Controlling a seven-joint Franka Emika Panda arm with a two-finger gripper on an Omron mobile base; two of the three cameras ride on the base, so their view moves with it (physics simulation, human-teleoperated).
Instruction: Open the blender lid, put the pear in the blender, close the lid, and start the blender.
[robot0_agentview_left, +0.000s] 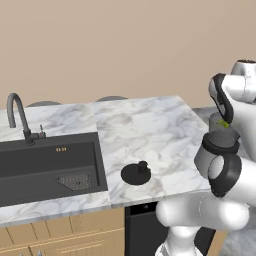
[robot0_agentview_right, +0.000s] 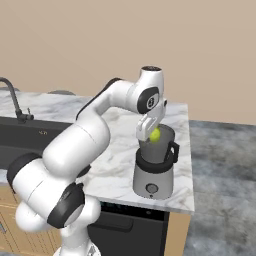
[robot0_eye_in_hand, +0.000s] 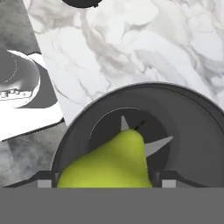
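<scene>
Marble counter (robot0_agentview_right: 120, 150), gripper (robot0_agentview_right: 150, 134) grasping pear (robot0_agentview_right: 155, 134) over open blender (robot0_agentview_right: 155, 167)

Pear (robot0_agentview_right: 155, 134) above blender (robot0_agentview_right: 155, 167) jar

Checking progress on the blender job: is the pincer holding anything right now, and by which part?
The pear sits between the pincer tips at its wide lower body, over the open blender; whether it is gripped or already released cannot be told.

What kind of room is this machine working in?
Most likely a home kitchen: a marble counter with a dark sink and curved tap, wooden cabinets beneath, and a blender near the counter's end.
</scene>
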